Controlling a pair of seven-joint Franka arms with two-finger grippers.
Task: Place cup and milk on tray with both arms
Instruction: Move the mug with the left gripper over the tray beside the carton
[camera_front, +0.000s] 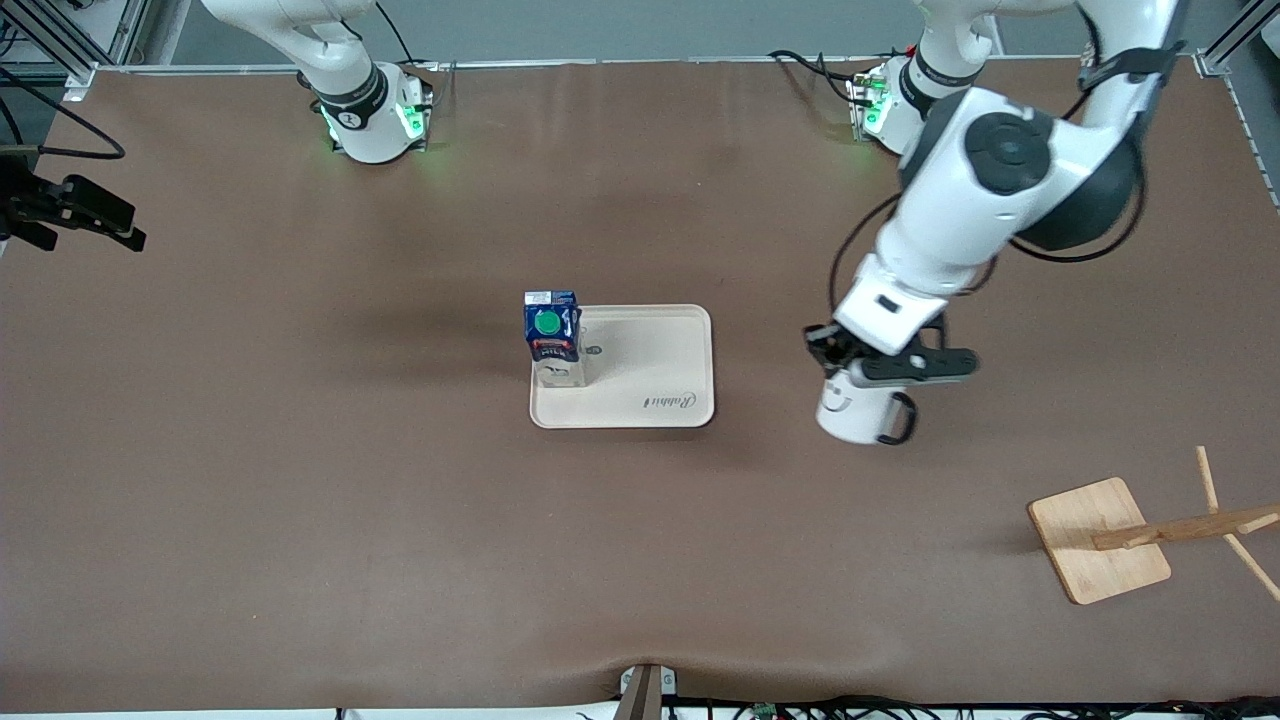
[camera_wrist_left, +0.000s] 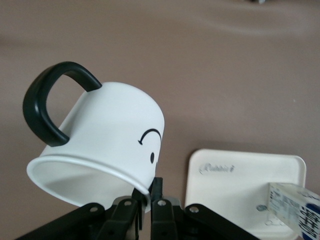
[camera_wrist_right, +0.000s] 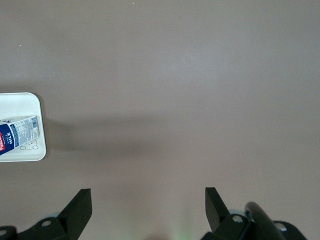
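My left gripper (camera_front: 848, 368) is shut on the rim of the cup (camera_front: 862, 415), a white mug with a black smiley and black handle. The cup (camera_wrist_left: 105, 130) hangs tilted over bare table, off the tray toward the left arm's end, with the rim pinched by my left gripper (camera_wrist_left: 150, 194). The milk (camera_front: 552, 335) stands upright on the cream tray (camera_front: 650, 350), at its edge toward the right arm's end. My right gripper (camera_wrist_right: 148, 196) stands open over bare table with nothing between its fingers. The tray's corner (camera_wrist_right: 20, 102) and the milk (camera_wrist_right: 17, 132) show at that view's edge.
A wooden board with sticks (camera_front: 1100, 540) lies near the front camera at the left arm's end. My black right gripper (camera_front: 70, 210) juts in at the right arm's end. Brown mat covers the table all round the tray.
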